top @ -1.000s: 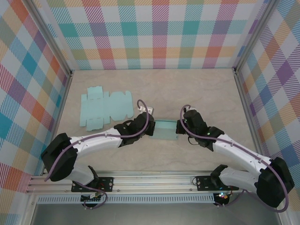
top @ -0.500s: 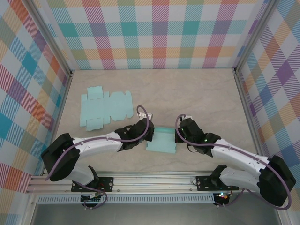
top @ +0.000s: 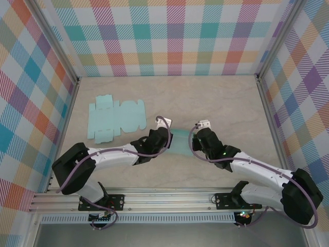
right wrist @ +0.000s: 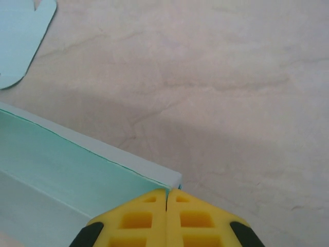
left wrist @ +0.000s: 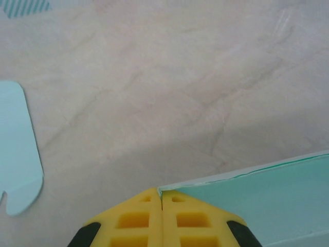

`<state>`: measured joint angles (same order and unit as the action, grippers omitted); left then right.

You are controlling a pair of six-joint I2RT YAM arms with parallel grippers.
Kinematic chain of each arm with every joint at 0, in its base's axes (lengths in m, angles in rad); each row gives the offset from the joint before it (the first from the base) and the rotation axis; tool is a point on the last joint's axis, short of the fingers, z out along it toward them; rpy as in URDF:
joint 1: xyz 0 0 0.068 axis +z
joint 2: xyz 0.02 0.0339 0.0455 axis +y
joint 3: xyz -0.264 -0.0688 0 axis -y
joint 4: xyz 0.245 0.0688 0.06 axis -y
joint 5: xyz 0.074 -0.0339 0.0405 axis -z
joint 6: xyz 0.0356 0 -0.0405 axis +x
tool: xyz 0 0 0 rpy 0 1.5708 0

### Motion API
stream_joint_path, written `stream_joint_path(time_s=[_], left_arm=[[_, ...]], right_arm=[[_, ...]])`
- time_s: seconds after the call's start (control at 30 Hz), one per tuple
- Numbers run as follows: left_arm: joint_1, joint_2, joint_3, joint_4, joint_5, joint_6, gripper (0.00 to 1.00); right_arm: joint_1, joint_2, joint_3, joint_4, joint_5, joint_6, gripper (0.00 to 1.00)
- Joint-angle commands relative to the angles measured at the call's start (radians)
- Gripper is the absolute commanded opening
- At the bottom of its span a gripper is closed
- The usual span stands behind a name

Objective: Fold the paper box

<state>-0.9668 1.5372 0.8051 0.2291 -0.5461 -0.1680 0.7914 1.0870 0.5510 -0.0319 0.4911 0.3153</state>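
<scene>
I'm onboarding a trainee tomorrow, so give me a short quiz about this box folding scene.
1. True or false: the left tool is shut on an edge of the teal paper box.
2. Multiple choice: on the table, the flat unfolded blank lies A) far left, B) near right, C) dead centre.
3. Short answer: what does the right tool grip?
Key: 1 true; 2 A; 3 a corner of the same paper box.

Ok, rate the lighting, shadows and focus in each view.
Top external: even light, sharp, no glare on the table. Left wrist: soft shadow ahead of the paper box, left gripper slightly blurred. Right wrist: broad soft shadow beyond the box, right gripper soft-edged.
</scene>
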Motion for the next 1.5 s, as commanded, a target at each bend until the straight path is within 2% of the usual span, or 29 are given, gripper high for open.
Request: stream_joint_path(time_s=[0.0,0.2,0.33,0.5,0.77,0.83,1.27,1.47], left_arm=[[-0.017,0.031,0.046,0.232,0.048,0.129,0.0],[0.008,0.086,0.049,0.371,0.046,0.223,0.0],[0.014,0.142,0.037,0.454,0.053,0.254,0.0],[0.014,0.194,0.006,0.528,0.058,0.254,0.0],[0.013,0.157,-0.076,0.512,0.053,0.179,0.0],[0.014,0.145,-0.09,0.495,0.057,0.159,0.06],[0.013,-0.01,-0.159,0.396,0.124,0.036,0.61],[0.012,-0.121,-0.164,0.276,0.112,-0.099,0.85]], right_arm=[[0.021,0.015,0.006,0.304,-0.025,-0.161,0.0],[0.02,0.085,-0.033,0.557,-0.022,-0.33,0.0],[0.02,0.166,-0.063,0.702,-0.03,-0.385,0.0],[0.02,0.245,-0.103,0.817,-0.045,-0.398,0.0],[0.02,0.265,-0.161,0.877,-0.049,-0.4,0.0],[0.02,0.272,-0.167,0.876,-0.048,-0.4,0.0],[0.02,0.311,-0.186,0.885,-0.024,-0.406,0.0],[0.02,0.319,-0.183,0.877,-0.02,-0.406,0.0]])
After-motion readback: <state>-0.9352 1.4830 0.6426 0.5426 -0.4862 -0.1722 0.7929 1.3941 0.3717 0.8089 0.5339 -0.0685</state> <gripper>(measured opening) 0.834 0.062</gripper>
